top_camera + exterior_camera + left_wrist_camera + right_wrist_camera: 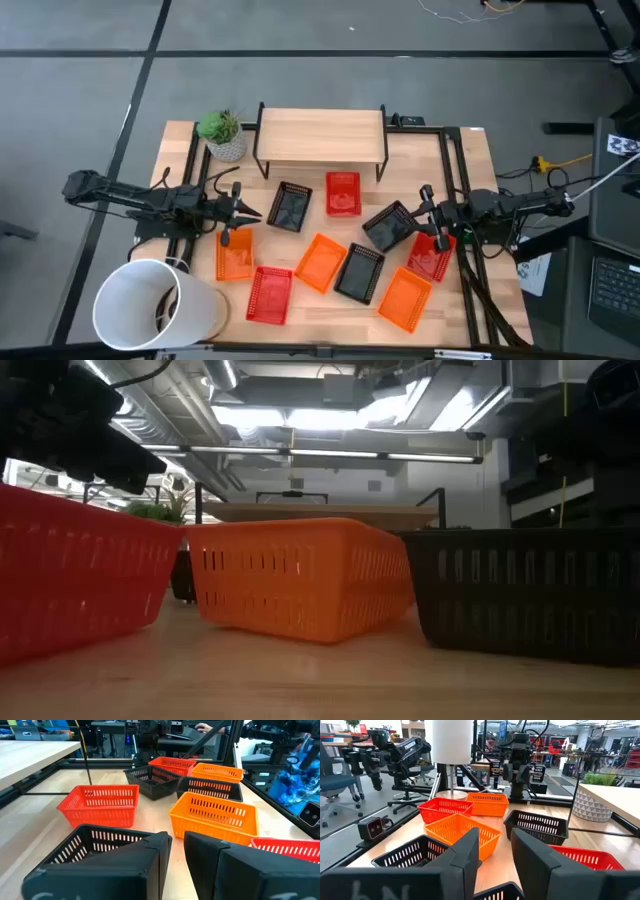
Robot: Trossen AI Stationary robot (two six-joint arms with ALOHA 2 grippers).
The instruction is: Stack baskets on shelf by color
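The baskets point(323, 262) look light, stiff and thin-walled, so pinch a rim; left tool point(252, 212) and right tool point(428, 197) hover released over the bench point(470, 160)

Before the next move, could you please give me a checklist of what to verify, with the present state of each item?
1. Shelf top free for stacking: ok, nothing lies on it.
2. Left pincer open and empty: ok, beside a black basket.
3. Right pincer open and empty: ok, by a second black basket, which lies askew.
4. Potted plant clear of the shelf: ok, though it stands close to one end.
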